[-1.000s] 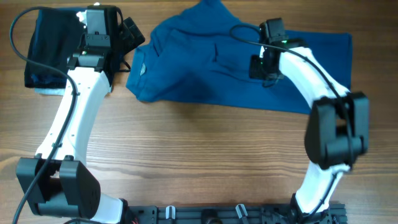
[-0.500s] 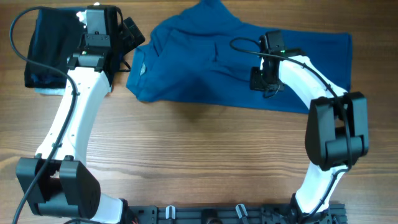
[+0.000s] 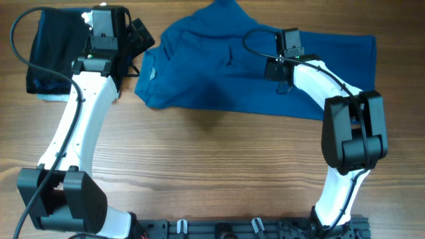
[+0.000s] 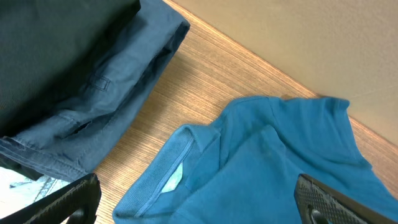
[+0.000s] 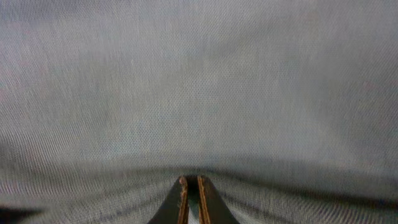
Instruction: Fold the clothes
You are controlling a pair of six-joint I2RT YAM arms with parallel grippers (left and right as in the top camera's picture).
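Fingers (image 5: 176,206) of the right gripper (image 3: 279,73) are pressed almost together, empty, against the polo shirt (image 3: 199,83). In the wrist view its cloth creases toward their tips. The polo shirt lies mostly flat on the far half of the desk (image 3: 212,166), its long axis running left to right. Its collar (image 3: 150,72) is at the left end and its hem at the right, and one sleeve (image 3: 222,12) points toward the far edge. The fingertips are right of the shirt's middle. Just left of the collar hovers the left gripper (image 3: 137,36), fingers spread wide, holding nothing. Folded dark garments (image 3: 46,56) lie at the far left, near the collar but apart from it.
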